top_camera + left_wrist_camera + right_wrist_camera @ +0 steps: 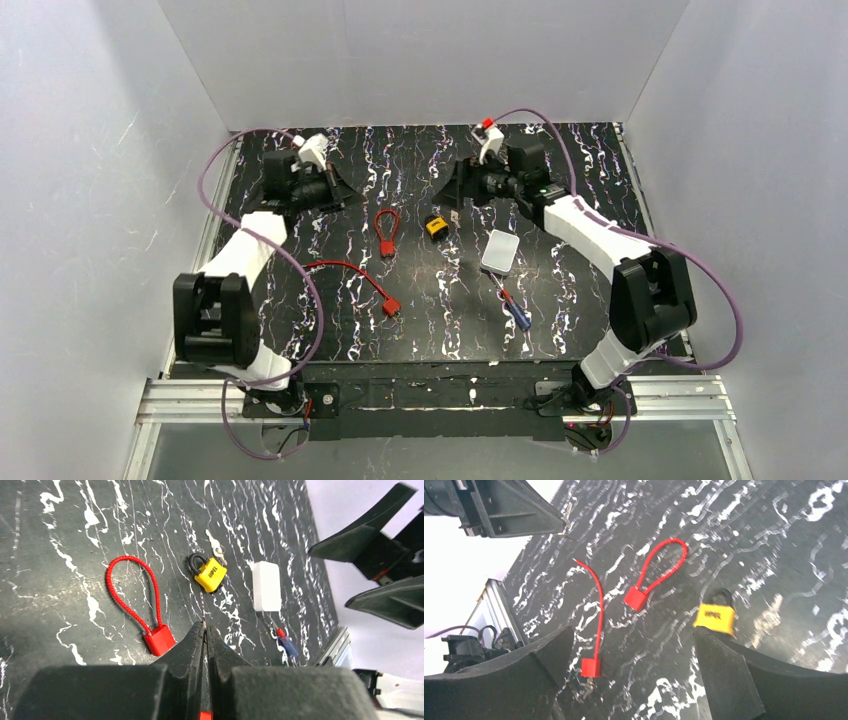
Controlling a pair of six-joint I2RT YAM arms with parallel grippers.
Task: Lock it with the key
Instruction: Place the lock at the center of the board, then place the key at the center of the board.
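Observation:
A yellow padlock (435,227) lies mid-table with its black shackle seated; it also shows in the left wrist view (210,575) and the right wrist view (715,617). A silver key (216,549) lies just beyond it. My left gripper (205,626) is shut, held above the table at the back left (338,190), with a thin metal sliver that looks like a key (567,516) sticking out of its tips. My right gripper (633,630) is wide open and empty, hovering at the back (455,186) above the padlock.
A red cable lock with a closed loop (386,232) lies left of the padlock. A second red cable lock (391,307) lies open nearer the front, small keys (585,686) by its body. A white box (500,251) and a blue-handled screwdriver (514,309) lie right of centre.

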